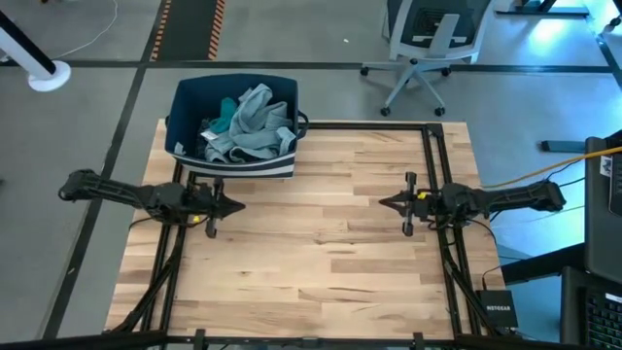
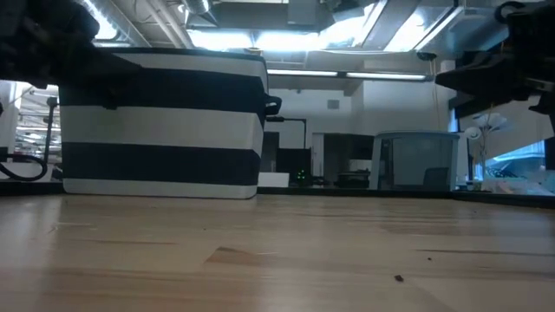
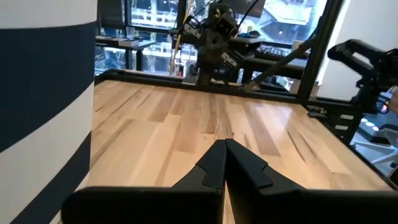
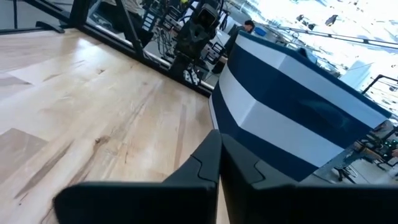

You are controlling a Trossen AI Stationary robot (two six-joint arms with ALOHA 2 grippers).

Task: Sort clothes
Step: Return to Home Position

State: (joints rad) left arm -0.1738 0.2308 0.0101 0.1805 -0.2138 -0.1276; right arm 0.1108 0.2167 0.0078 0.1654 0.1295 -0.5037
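From above, you have the clothes (image 1: 243, 124) heaped in the blue bin (image 1: 185, 107) at the far left of the worktop (image 1: 311, 262); grey-blue and teal cloth show over the rim. No garment shows on the bare boards. The left gripper (image 1: 236, 205) sits just near of the bin, pointing right. The right gripper (image 1: 384, 203) faces it from the right half, pointing left and well apart from the bin. The pile therefore lies to the far side of your left gripper and far-left of your right one, and the left arm is plainly the nearer. The bin's long side runs left to right.

At worktop height, the bin's striped wall (image 2: 160, 130) stands on the left and hides whatever is inside it. Both arms are only dark shapes at the upper corners, clear of the boards (image 2: 277, 260).

Past the left wrist, the left gripper (image 3: 224, 145) has its fingers pressed together with nothing between them. The striped wall (image 3: 43, 81) is close alongside, and the right arm (image 3: 214, 31) stands across the boards.

Past the right wrist, the right gripper (image 4: 219, 137) is likewise closed on nothing. It looks across to the bin (image 4: 292, 106), with the left arm (image 4: 199, 31) beyond.

By my reading, you have nothing left to fetch. Any coming move is a settle to rest, and the only thing to mind is the bin wall beside your left gripper.
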